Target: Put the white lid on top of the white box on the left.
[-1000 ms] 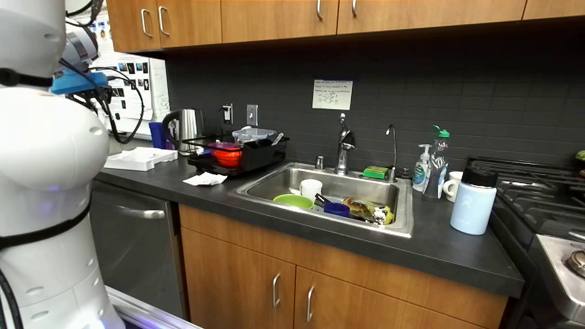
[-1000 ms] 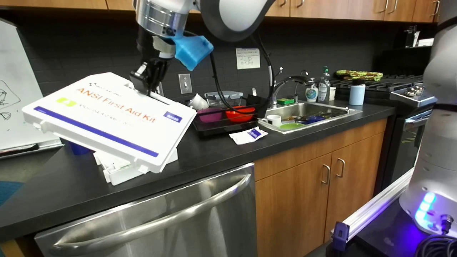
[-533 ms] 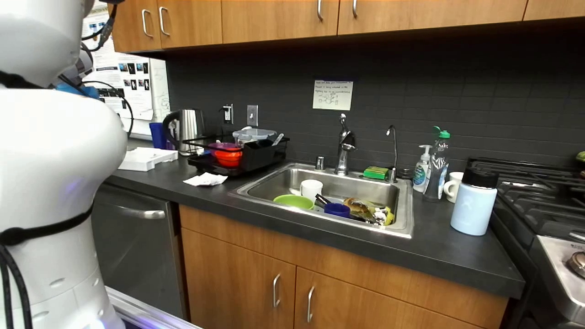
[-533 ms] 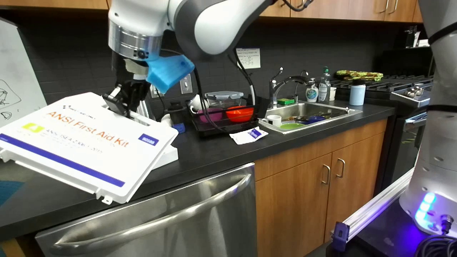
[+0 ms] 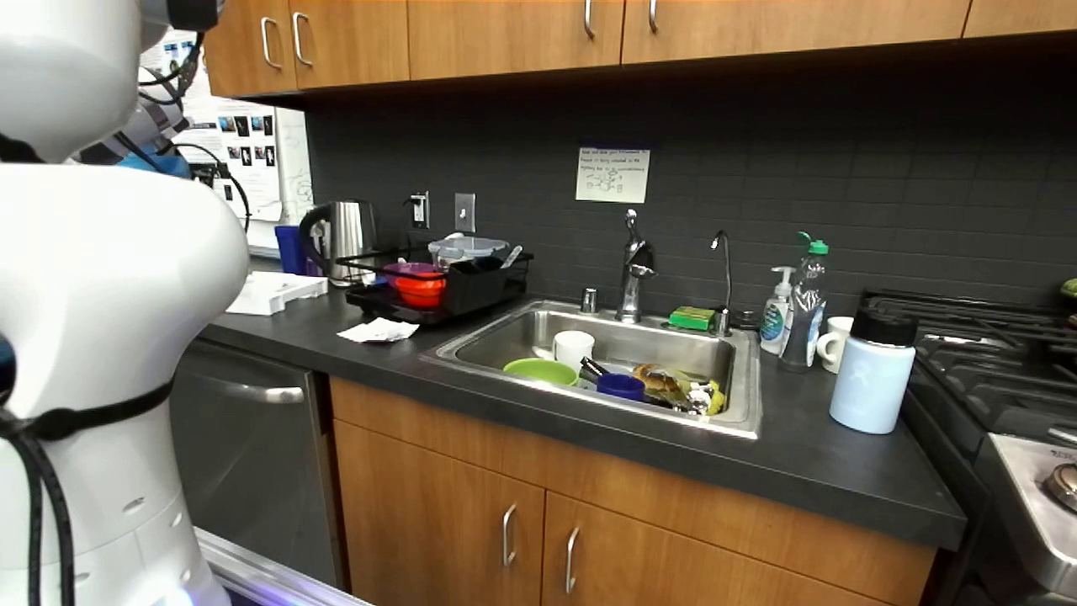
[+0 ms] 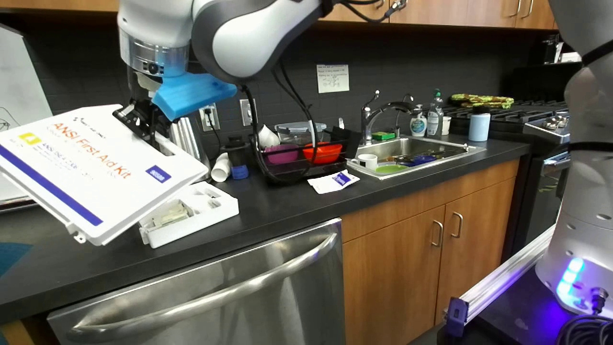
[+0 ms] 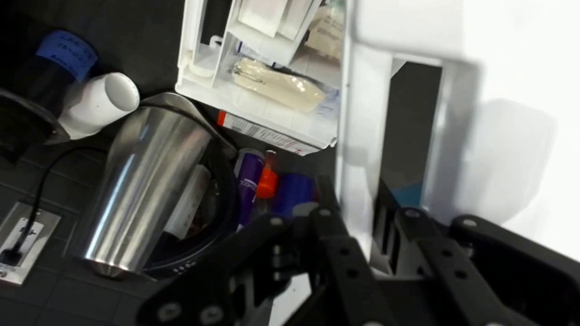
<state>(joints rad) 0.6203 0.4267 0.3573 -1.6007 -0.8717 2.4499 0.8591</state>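
Note:
The white lid [image 6: 91, 163], printed "ANSI First Aid Kit", hangs tilted in the air in an exterior view. My gripper [image 6: 153, 134] is shut on the lid's handle bar; in the wrist view the bar of the lid [image 7: 521, 136] passes between the fingers of my gripper [image 7: 355, 194]. The low white box [image 6: 206, 225] sits on the counter below and right of the lid, partly covered by it there. Its open compartments with packets show in the wrist view, where the box [image 7: 285, 120] lies left of the lid. Only an end of the box [image 5: 286, 293] shows past the arm in an exterior view.
A steel kettle [image 6: 187, 139] stands behind the box. A white cylindrical tub [image 6: 221, 167] lies beside it. A black dish rack [image 6: 287, 176] with bowls and a white packet [image 6: 330, 183] are to the right. The counter's front edge runs above the dishwasher [image 6: 230, 268].
My gripper has carried the lid leftward in an exterior view; the lid dipped, then rose slightly. More of the open box now shows. The grip on the lid is unchanged.

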